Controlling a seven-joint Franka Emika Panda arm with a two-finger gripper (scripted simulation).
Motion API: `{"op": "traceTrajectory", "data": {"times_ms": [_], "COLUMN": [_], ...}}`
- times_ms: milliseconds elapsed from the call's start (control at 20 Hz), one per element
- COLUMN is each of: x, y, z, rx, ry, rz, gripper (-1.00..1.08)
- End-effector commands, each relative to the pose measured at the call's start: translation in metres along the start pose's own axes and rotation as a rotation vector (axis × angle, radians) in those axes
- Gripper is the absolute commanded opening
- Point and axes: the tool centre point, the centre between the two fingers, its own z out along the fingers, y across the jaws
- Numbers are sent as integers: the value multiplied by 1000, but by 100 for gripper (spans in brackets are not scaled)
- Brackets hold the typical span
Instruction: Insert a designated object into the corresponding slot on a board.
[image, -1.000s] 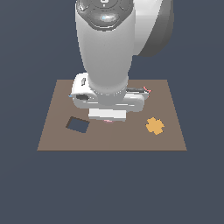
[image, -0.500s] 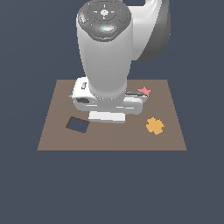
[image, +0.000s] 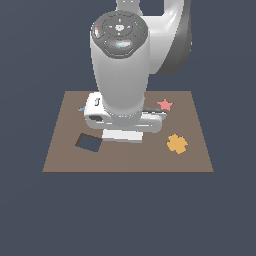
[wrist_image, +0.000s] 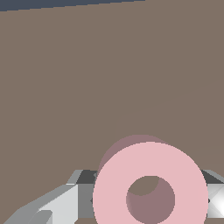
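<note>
The pink ring (wrist_image: 150, 183) is seen in the wrist view close to the camera, its round centre hole open to the brown surface behind it. It is framed on either side by grey and white parts of the tool (wrist_image: 146, 199), one finger (wrist_image: 52, 205) showing on one flank and a small piece of the other at the opposite edge. The ring appears to be held between them, so the tool looks closed on the ring, though the contact points themselves are hidden behind the ring. A darker pink shape just behind the ring's front face is the ring's own side wall. In the exterior view the ring cannot be seen, since it is covered by the arm's white body, which stands over the middle of the board (image: 60, 150). A dark square hole (image: 88, 142) is cut into the board toward the exterior view's left. A red star (image: 164, 105) lies toward the exterior view's right near the far edge, and an orange cross-shaped piece (image: 176, 143) lies nearer on the same side. The ring-shaped slot cannot be made out in either view.
</note>
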Motion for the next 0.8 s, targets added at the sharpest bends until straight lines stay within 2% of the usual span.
{"op": "traceTrajectory", "data": {"times_ms": [0,450,750], "x": [0,0,1], "y": [0,0,3], "z": [1,0,0], "rx": [0,0,0], "ry": [0,1,1], "rz": [0,7,68], "gripper": [-100,-100,-100]}}
